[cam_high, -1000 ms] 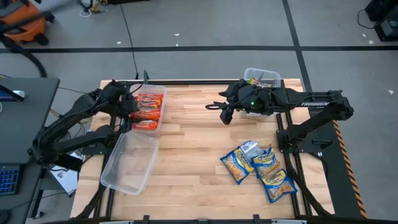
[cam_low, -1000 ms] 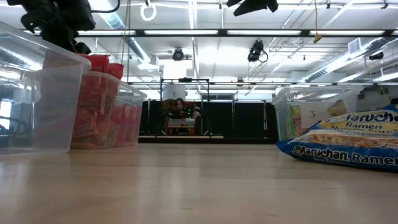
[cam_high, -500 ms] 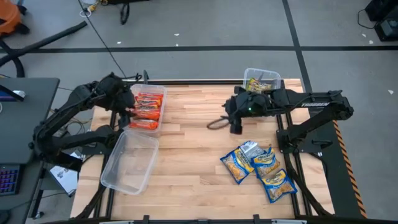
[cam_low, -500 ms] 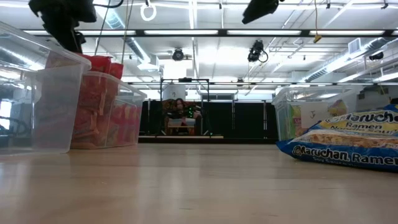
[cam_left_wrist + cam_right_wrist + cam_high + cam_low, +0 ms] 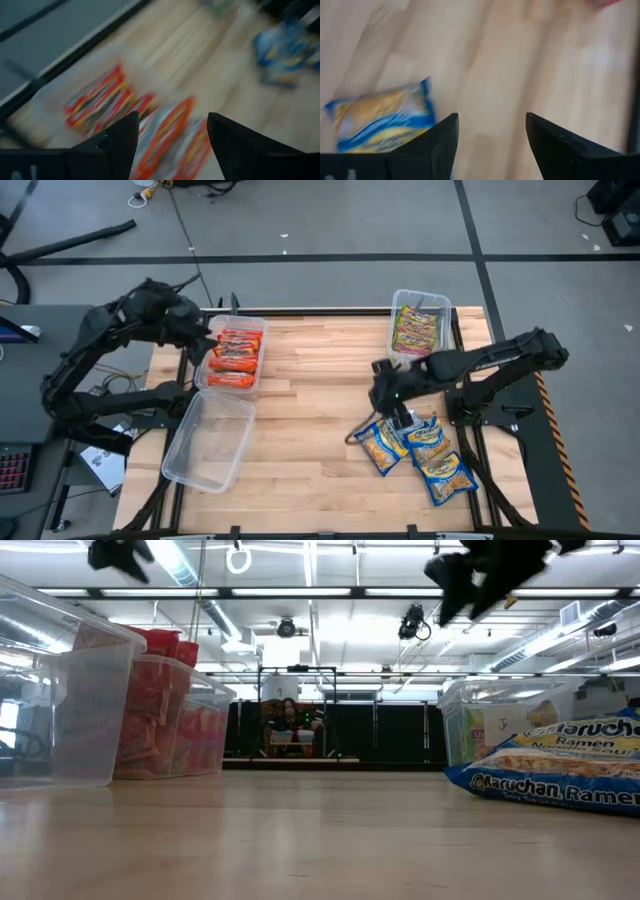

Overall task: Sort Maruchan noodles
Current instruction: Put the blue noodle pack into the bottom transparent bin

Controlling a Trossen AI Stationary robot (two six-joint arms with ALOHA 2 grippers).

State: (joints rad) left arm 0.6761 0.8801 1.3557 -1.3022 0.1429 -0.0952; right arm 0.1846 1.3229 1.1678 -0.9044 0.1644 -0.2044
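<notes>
Several blue-and-yellow noodle packets (image 5: 420, 450) lie flat in a heap on the table near its right edge; one (image 5: 382, 122) shows in the right wrist view. Orange-red packets (image 5: 235, 353) fill the clear bin at the far left, also orange-red packets (image 5: 150, 120) in the left wrist view. Green-yellow packets (image 5: 415, 330) sit in the clear bin at the far right. My right gripper (image 5: 385, 408) is open, empty, above the left end of the blue-and-yellow heap. My left gripper (image 5: 200, 332) is open, empty, raised beside the far left bin.
An empty clear bin (image 5: 208, 440) stands at the near left of the table. The wooden tabletop (image 5: 310, 410) lies bare between the bins and the heap. Beyond the far edge is grey floor with cables. A person (image 5: 290, 725) sits far off in the room.
My right gripper has swung from near the far right bin toward the near edge and down over the blue-and-yellow heap. My left arm has drawn back from over the orange-red bin, toward the table's far left corner, and risen.
</notes>
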